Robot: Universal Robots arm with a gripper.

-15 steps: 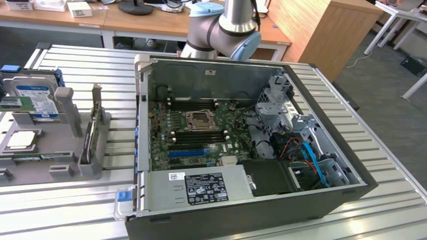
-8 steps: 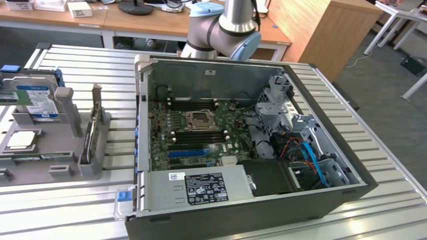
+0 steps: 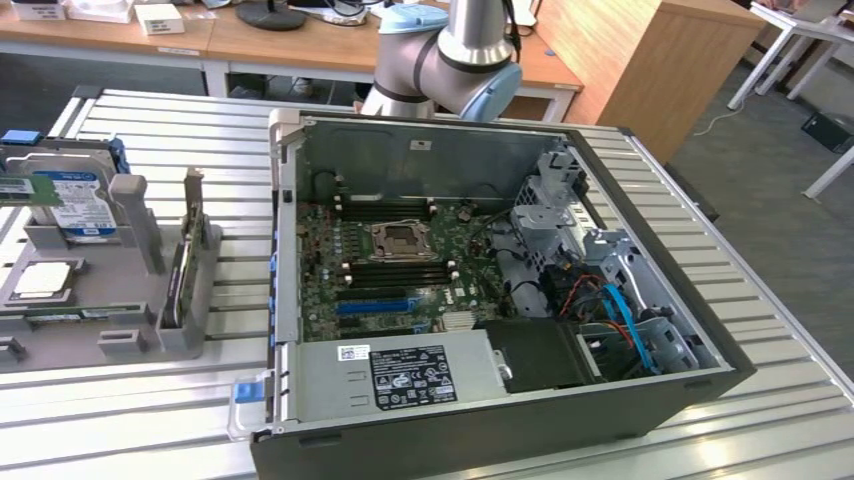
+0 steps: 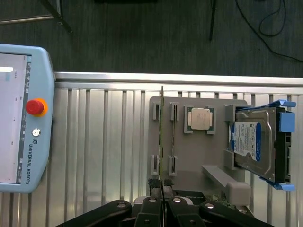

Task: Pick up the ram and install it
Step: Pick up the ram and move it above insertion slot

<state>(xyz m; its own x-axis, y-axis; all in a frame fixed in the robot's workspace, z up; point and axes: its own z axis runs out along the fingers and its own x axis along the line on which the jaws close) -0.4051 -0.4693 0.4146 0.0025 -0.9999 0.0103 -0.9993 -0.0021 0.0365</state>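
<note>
Early stage, I'd say. Ram (image 4: 174, 137) on edge above gray fixture tray (image 4: 189, 156), beside CPU (image 4: 199, 118). Gripper (image 4: 162, 203) well above, fingers closed on ram. Pick-up done, install left.

Silver arm (image 3: 461, 45) with pale-blue joint caps (image 3: 497, 97), black claw (image 4: 162, 204).

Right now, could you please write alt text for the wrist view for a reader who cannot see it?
The gripper holds the edge-on green ram above a grey holder on a slatted table; a processor and hard drive sit beside it.
</note>
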